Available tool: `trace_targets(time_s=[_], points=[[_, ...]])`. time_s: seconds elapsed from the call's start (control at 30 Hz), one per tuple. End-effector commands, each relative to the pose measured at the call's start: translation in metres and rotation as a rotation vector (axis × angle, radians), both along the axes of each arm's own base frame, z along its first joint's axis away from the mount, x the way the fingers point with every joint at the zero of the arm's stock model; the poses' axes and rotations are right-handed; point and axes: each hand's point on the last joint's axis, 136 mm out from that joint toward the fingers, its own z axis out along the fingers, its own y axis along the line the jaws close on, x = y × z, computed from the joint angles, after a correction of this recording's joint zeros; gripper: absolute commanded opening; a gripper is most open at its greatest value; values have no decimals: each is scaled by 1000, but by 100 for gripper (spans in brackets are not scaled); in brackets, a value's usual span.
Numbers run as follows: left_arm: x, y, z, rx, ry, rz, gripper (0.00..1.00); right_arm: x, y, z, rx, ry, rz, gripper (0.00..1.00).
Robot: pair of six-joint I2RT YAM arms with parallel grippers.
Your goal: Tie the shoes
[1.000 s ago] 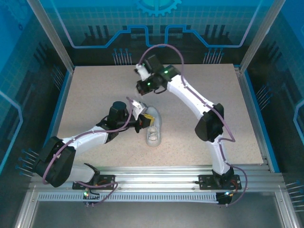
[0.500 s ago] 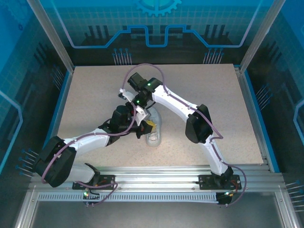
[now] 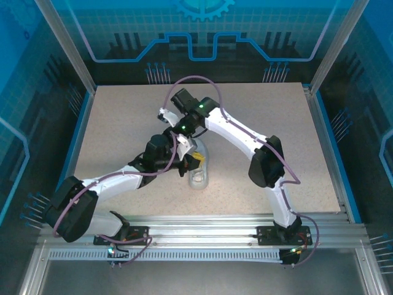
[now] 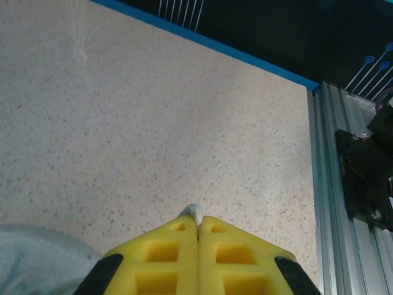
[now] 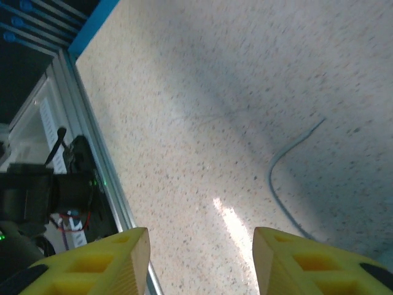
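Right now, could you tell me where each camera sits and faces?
Top external: above, behind the bases, looking down; both arms meet over the sneaker.
Left wrist: on the left arm, looking across the table; left gripper shut on a lace.
Right wrist: looking down at the table; open right gripper.
All share the table.

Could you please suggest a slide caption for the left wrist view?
Left claw shut, pinching a white lace over the speckled table.

- The sneaker (image 3: 199,176) lies on the table (image 3: 295,135), near the middle and toward the near edge.
- The left gripper (image 3: 194,160) is over the sneaker's left side, with a lace end (image 4: 194,212) between its jaws.
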Motion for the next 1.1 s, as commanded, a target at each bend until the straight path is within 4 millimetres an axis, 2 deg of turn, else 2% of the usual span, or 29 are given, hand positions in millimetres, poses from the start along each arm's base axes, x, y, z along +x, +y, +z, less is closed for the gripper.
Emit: trace_targets(time_s=[0.0, 0.07, 0.13, 0.2, 0.27, 0.37, 0.47, 0.6, 0.7, 0.87, 0.97, 1.07], points=[[12, 23, -35, 42, 188, 123, 0, 17, -61, 71, 58, -71, -203, 46], [15, 25, -34, 27, 216, 123, 0, 21, -81, 80, 103, -95, -311, 46], [18, 26, -34, 13, 241, 123, 0, 23, -104, 81, 152, -107, -421, 46], [21, 28, -35, 2, 265, 126, 0, 20, -128, 86, 192, -165, -512, 44], [23, 30, -37, 3, 290, 127, 0, 11, -146, 82, 188, -230, -575, 45], [25, 33, -38, 7, 331, 120, 0, -3, -157, 68, 162, -217, -598, 47], [25, 37, -39, 6, 331, 119, 0, -9, -152, 60, 140, -173, -579, 47], [19, 38, -34, 10, 307, 89, 0, 6, -139, 74, 139, -179, -562, 50], [12, 37, -29, 2, 258, 50, 0, 36, -134, 76, 66, -168, -573, 51], [3, 35, -22, 1, 184, -10, 0, 93, -118, 61, 11, -58, -561, 52], [0, 35, -21, 8, 164, -24, 0, 114, -105, 51, -8, -37, -528, 53], [-4, 34, -20, 12, 141, -33, 0, 125, -97, 41, -27, -12, -505, 55]])
